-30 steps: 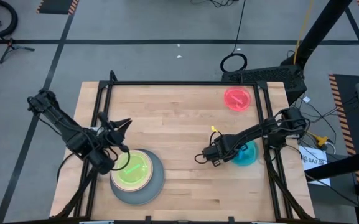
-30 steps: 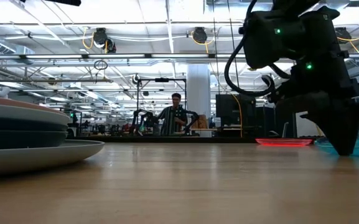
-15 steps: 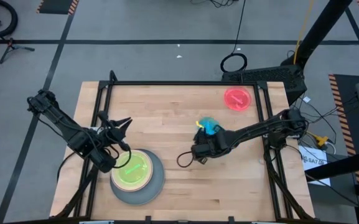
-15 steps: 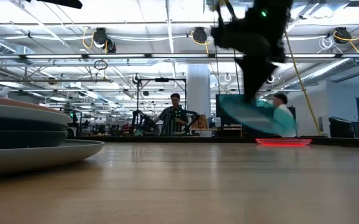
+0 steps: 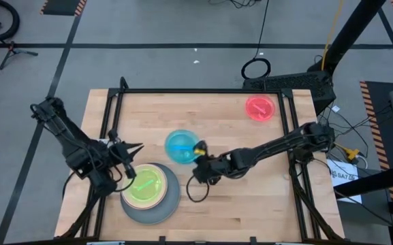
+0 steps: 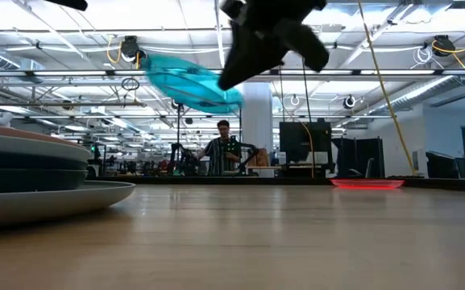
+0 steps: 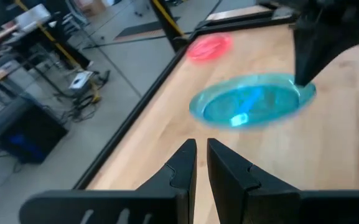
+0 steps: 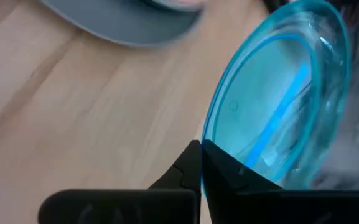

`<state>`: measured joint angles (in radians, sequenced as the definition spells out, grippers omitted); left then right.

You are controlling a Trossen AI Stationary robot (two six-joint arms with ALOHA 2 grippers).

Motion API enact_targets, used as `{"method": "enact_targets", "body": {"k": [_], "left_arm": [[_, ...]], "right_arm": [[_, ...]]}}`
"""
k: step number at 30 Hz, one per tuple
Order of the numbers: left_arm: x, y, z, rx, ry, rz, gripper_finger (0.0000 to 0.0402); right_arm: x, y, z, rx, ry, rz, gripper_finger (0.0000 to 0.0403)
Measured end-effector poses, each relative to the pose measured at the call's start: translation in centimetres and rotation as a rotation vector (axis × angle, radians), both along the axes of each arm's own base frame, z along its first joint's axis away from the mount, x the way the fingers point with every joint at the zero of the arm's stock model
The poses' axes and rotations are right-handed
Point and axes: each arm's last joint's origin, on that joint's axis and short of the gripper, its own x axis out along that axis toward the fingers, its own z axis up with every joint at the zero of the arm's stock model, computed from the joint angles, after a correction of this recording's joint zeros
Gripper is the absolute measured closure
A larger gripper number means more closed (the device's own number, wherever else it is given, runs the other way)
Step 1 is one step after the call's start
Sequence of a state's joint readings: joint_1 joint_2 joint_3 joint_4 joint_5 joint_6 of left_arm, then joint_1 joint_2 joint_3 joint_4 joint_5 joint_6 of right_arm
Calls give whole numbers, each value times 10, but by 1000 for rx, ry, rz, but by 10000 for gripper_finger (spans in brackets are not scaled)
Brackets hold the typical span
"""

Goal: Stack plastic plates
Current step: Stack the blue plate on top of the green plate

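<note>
The right gripper (image 5: 199, 151) is carrying a teal plate (image 5: 180, 147) above the middle of the bench (image 5: 203, 116), its fingers closed on the plate's rim. The hold is on 1 edge only, so the plate is hanging out to the side and tilting. A quick swing could be enough to make it slip or twist out of the fingers and drop onto the wood. It could also arrive tilted at the stack (image 5: 150, 194), catch the green plate (image 5: 144, 186) on top with its low edge, and slide off or nudge the pile out of line.

The left gripper (image 5: 129, 165) is hovering just beside the stack's left edge, fingers nearly together and holding nothing. It is close to the path in, so the plate could be clipping it on the way.

The right arm is reaching far across from the right side, stretched low and long, wrist turned toward the stack at near left. The left arm is bent, waiting at the bench's left side.

A red plate (image 5: 260, 108) is lying at far right, well apart.
</note>
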<state>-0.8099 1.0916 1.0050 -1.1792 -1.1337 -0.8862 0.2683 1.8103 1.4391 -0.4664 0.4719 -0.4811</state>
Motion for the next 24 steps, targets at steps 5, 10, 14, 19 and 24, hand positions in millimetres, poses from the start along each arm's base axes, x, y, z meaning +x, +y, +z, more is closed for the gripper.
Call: {"method": "enact_targets", "body": {"k": [5, 10, 14, 19, 24], "left_arm": [[-7, -4, 2, -12, -10, -42, 355], [-12, -1, 6, -29, -24, -55, 355], [-13, 0, 6, -26, -23, -57, 355], [-14, 2, 6, -10, -8, -53, 355], [-15, 2, 6, -7, -4, -53, 355]], "right_arm": [[24, 13, -21, -231, 46, 234, 402], [51, 29, -37, -414, 123, 405, 402], [72, 41, -42, -494, 136, 497, 403], [90, 53, -54, -544, 156, 640, 403], [100, 59, -62, -568, 163, 696, 402]]}}
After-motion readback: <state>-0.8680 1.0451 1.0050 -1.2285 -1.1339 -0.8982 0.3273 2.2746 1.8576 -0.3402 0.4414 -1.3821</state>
